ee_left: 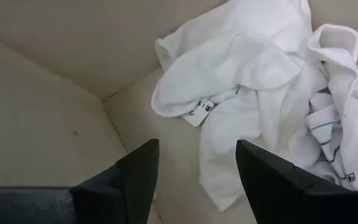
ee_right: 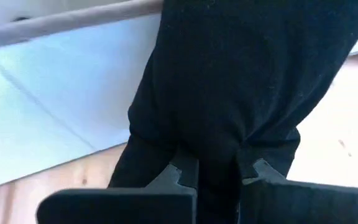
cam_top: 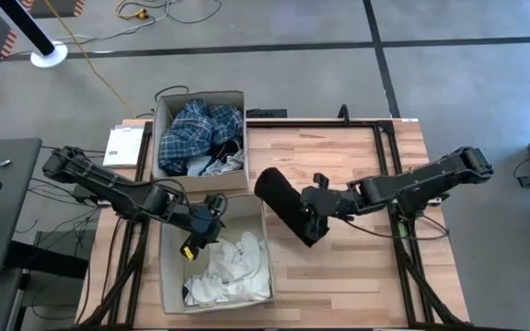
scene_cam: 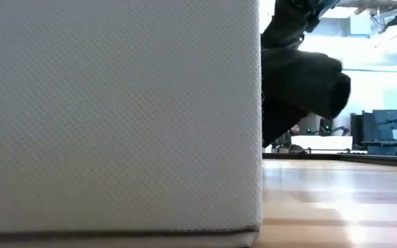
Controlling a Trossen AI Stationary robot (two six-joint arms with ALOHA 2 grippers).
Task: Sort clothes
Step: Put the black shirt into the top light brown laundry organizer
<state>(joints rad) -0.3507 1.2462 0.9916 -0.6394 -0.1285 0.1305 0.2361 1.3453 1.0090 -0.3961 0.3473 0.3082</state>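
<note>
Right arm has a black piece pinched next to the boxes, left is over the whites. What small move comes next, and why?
Probably the right gripper should carry the black garment toward the box of dark and plaid clothes. Its fingers are shut on the cloth, which hangs beside the boxes above the table. The left gripper is open and empty over the box of white clothes, so black likely does not belong there.

Bare table (cam_top: 357,276) right of boxes (cam_top: 168,280)

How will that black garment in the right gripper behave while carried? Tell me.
Probably floppy: the black garment bunches where the right gripper pinches it and droops. Likely light, since a small pinch carries it. It may drag or snag on the box edge beside it.
</note>
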